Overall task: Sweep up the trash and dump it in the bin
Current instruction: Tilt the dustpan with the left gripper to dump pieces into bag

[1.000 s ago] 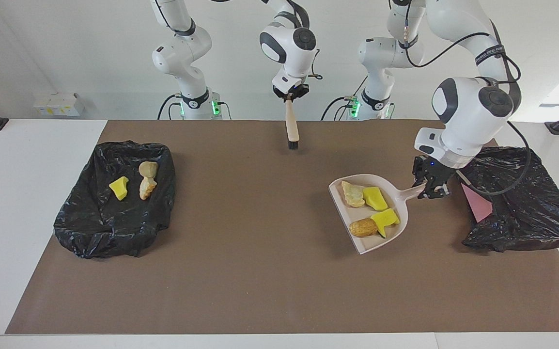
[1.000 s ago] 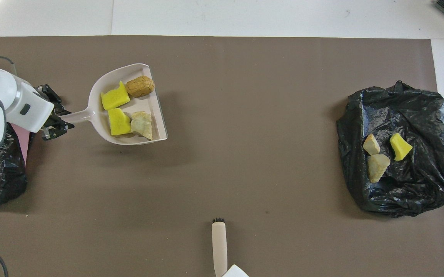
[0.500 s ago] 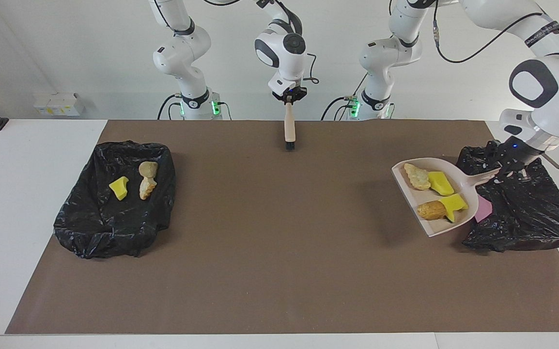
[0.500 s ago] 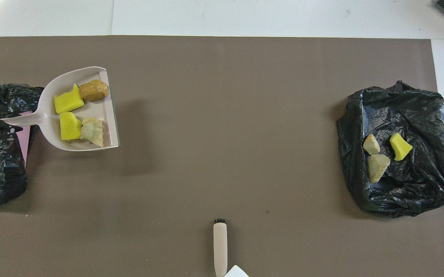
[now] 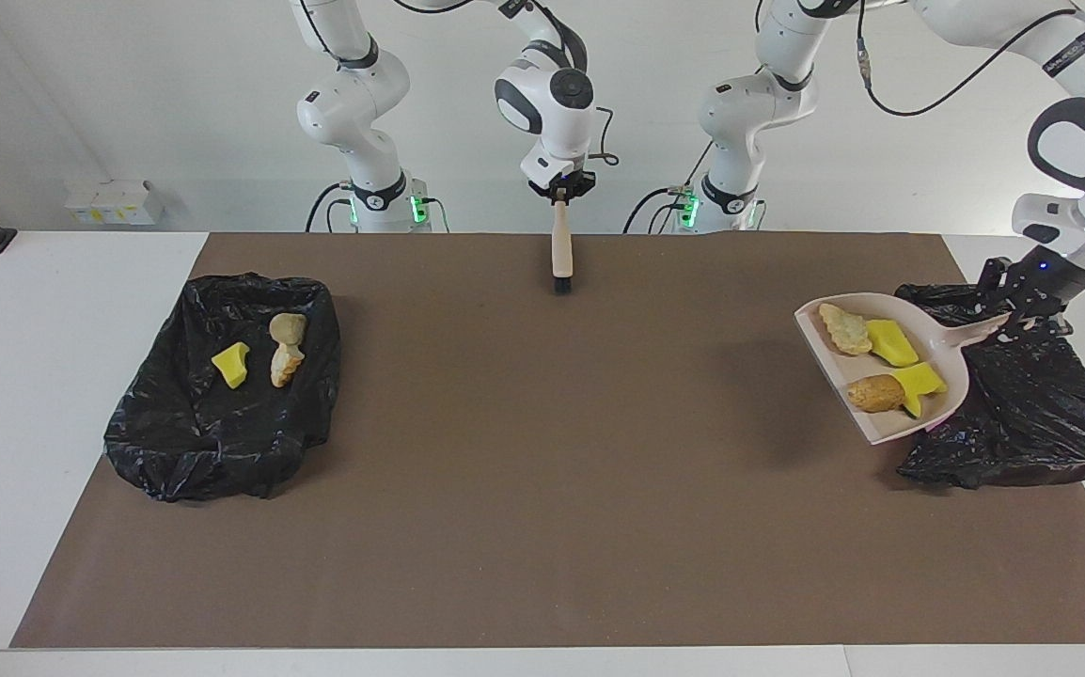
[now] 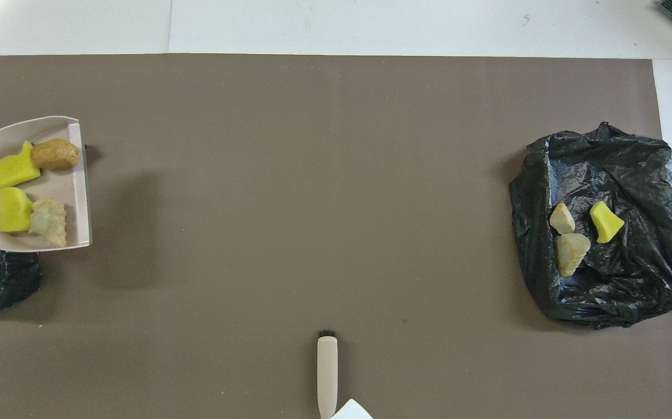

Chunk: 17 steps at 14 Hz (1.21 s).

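Observation:
My left gripper (image 5: 1022, 315) is shut on the handle of the beige dustpan (image 5: 892, 434). It holds the pan up in the air, level, over the edge of the black-bagged bin (image 5: 1022, 414) at the left arm's end of the table. Several pieces of trash lie in the pan (image 6: 62, 186): two yellow sponge pieces (image 5: 890, 343) and two tan chunks (image 5: 873, 393). My right gripper (image 5: 561, 191) is shut on the brush (image 5: 561, 249), which lies about level, bristles toward the mat's middle, over the mat's edge nearest the robots. The left gripper is out of the overhead view.
A second black-bagged bin (image 5: 223, 432) at the right arm's end holds a yellow piece (image 5: 230, 364) and two tan chunks (image 5: 287, 327). The brown mat (image 5: 524, 451) covers the table between the bins.
My left gripper has carried the loaded dustpan from the mat toward the left arm's end, to over the bin's edge. The right gripper with the brush stayed nearly in place.

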Available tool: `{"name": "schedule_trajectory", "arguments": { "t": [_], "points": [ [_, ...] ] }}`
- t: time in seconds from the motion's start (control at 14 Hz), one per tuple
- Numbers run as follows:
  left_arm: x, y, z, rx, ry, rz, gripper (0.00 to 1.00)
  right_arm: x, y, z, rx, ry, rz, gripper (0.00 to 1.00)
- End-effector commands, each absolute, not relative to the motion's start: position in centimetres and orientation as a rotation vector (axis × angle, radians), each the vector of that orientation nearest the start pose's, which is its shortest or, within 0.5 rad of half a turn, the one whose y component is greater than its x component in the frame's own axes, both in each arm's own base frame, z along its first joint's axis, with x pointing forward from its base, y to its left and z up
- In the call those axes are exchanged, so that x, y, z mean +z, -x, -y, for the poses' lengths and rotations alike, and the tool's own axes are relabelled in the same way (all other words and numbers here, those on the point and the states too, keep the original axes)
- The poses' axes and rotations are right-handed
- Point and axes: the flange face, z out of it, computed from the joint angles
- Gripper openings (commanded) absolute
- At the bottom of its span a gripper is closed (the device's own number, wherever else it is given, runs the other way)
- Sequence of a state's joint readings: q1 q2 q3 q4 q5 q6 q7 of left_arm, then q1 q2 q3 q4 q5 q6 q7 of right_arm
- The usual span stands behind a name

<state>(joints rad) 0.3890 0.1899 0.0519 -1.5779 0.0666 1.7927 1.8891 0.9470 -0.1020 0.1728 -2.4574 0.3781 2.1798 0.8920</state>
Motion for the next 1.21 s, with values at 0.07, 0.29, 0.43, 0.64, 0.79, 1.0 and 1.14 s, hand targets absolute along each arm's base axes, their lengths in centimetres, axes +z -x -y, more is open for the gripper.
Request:
{"name": "schedule_trajectory", "arguments": {
  "t": [0.07,0.29,0.43,0.64,0.79,1.0,1.14],
  "points": [
    [55.2,-56.4,-32.5,0.226,2.244,-1.961,0.00,32.2,-19.6,-42.0,0.532,3.069,-0.054,0.46],
    [56.0,-57.0,-33.2,0.374,2.099,-1.911,0.00,32.9,-21.2,-42.4,0.513,3.050,-0.086,0.58],
    [56.5,-57.4,-33.1,0.466,2.016,-1.859,0.00,33.7,-22.8,-42.1,0.487,3.037,-0.109,0.66],
    [56.0,-57.3,-31.4,0.621,1.973,-1.718,0.00,36.5,-26.0,-41.0,0.416,2.986,-0.187,0.75],
    [55.4,-56.5,-29.3,0.712,1.916,-1.628,0.00,38.7,-28.9,-40.3,0.323,2.968,-0.211,0.79],
    [56.0,-56.9,-26.9,0.831,1.733,-1.606,0.00,42.3,-34.8,-37.4,0.237,2.938,-0.332,0.88],
    [56.6,-57.6,-25.3,0.908,1.622,-1.592,0.00,44.6,-39.4,-33.9,0.178,2.940,-0.434,0.99]
  ]
}}
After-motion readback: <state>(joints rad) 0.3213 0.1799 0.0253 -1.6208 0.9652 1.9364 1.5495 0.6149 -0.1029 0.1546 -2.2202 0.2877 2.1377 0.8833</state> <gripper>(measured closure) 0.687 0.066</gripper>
